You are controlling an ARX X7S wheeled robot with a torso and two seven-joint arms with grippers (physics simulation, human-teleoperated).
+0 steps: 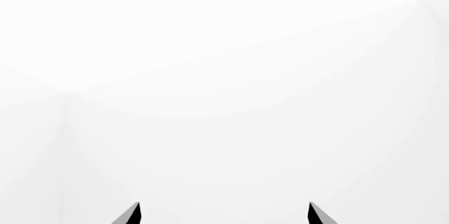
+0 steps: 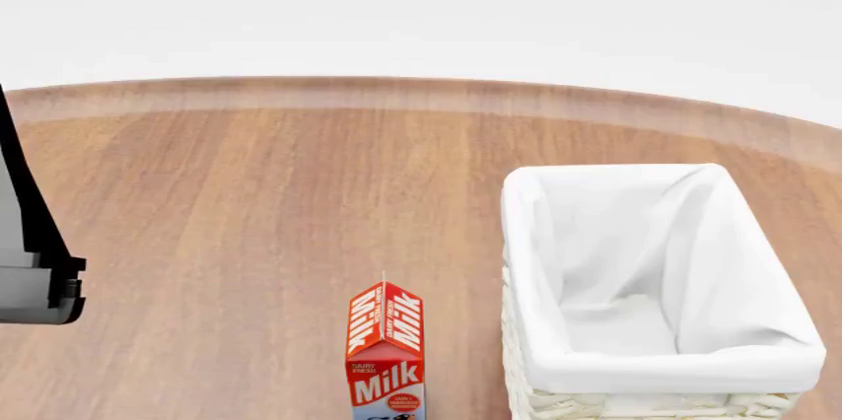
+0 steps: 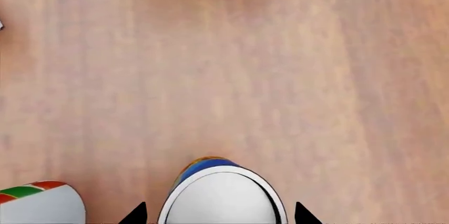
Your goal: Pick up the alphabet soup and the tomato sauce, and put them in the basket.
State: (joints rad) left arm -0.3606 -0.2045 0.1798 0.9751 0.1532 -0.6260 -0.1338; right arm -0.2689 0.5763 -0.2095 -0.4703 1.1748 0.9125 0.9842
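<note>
Soup (image 3: 223,195) sits between the right end effector's (image 3: 218,214) wide jaws: rigid, slick tin, so squeeze mid-wall.

Counted across the views: 2 cans, namely 1 alphabet soup (image 3: 223,195) and 1 tomato sauce (image 3: 39,203); 1 basket (image 2: 658,371); 1 milk carton (image 2: 385,351); 1 worktop (image 2: 263,203).

Two dark fingertips (image 1: 133,214) of the left gripper (image 1: 223,214) are being shown apart at the frame's bottom edge, against plain white.
</note>
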